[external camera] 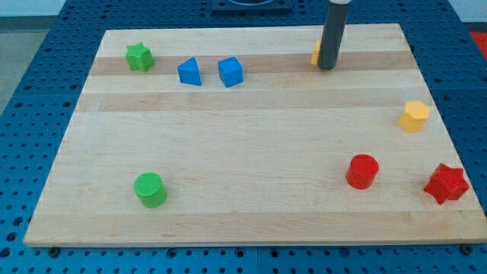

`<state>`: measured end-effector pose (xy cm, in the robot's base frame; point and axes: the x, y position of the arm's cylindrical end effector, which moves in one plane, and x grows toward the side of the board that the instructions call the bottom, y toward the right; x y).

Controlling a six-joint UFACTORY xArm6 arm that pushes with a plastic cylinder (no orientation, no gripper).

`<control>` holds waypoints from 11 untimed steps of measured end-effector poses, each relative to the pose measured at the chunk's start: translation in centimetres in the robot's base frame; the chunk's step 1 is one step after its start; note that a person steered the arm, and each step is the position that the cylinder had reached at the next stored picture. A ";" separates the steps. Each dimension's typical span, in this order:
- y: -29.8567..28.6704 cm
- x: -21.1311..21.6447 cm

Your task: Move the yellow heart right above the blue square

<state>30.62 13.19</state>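
My tip [327, 68] rests on the wooden board [243, 144] near the view's top, right of centre. A yellow block [315, 52] is mostly hidden behind the rod; only a sliver shows at the rod's left edge, so its shape cannot be made out. The blue square [230, 71] lies about a hundred pixels to the view's left of the tip, roughly level with it. A second yellow block [415, 116] sits near the board's right edge, well away from the tip.
A blue triangle [189, 72] lies just left of the blue square. A green star [139, 56] is at the top left, a green cylinder [150, 189] at the bottom left. A red cylinder [362, 171] and a red star [446, 183] are at the bottom right.
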 end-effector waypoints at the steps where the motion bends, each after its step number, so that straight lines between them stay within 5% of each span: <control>1: 0.7 0.1; 3: 5.0 -1.0; 11: -1.7 -2.7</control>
<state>27.96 11.49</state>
